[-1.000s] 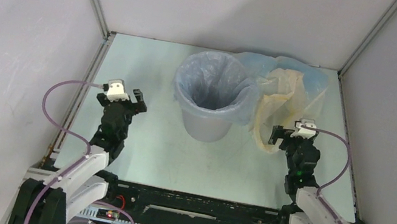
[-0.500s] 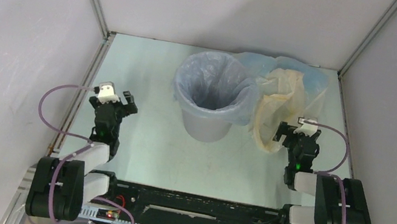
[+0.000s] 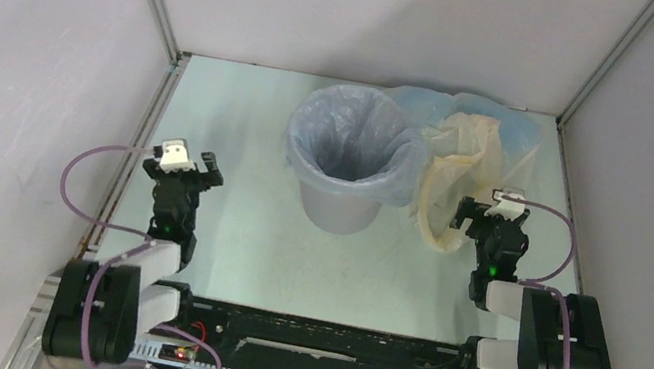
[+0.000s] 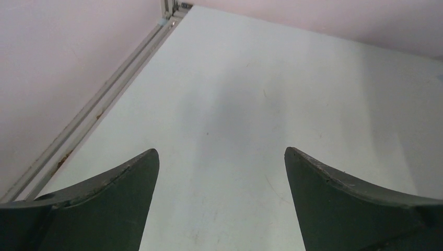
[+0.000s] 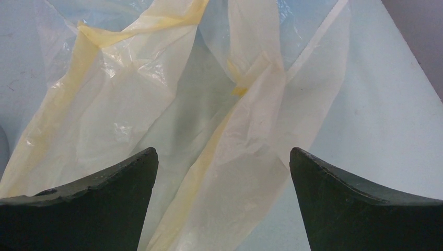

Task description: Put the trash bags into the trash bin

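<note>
The cream bag (image 5: 130,104) is thin, crinkly, see-through film. The bin (image 3: 338,212) is smooth matt grey plastic. My right fingers (image 5: 89,209) are dark, matt, scuffed along the edges. The worktop (image 4: 271,94) is smooth with a faint sheen, with a metal rail (image 4: 89,117) down its left edge.

My left arm (image 3: 177,204) and right arm (image 3: 496,255) have black joints, white link shells, looped purple cables (image 3: 66,179) and dark tapered fingers (image 4: 104,209).

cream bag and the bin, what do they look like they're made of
Cream bag: very likely thin plastic film. It is translucent and faintly glossy, with fine crinkles and sharp folds, and darker yellow where layers overlap.
Bin: probably rigid moulded plastic. Its wall is smooth, matte and light grey and holds its round shape, though the view cannot confirm this.
</note>
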Robot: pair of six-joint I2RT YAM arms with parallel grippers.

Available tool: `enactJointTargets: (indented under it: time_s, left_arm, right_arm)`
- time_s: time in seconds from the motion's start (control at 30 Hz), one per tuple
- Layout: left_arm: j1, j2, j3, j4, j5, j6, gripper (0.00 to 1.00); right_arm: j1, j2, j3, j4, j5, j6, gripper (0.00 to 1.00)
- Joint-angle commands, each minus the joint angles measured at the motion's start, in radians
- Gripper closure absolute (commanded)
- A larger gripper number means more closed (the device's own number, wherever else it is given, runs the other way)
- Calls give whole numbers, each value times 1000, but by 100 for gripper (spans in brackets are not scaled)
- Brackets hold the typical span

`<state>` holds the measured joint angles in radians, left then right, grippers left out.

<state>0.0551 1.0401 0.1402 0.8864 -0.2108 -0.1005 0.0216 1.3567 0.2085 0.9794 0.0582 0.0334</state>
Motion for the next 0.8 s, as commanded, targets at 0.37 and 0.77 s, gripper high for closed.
enactJointTargets:
  time_s: [0.37,0.77]
  left_arm:
    - [5,210,52,156,26,73,0]
    - [5,213,54,157,30,75,0]
  right_arm:
    - [-11,-1,29,16,-15,-3,0]
    - [-14,-1,31,12,-20,-1,0]
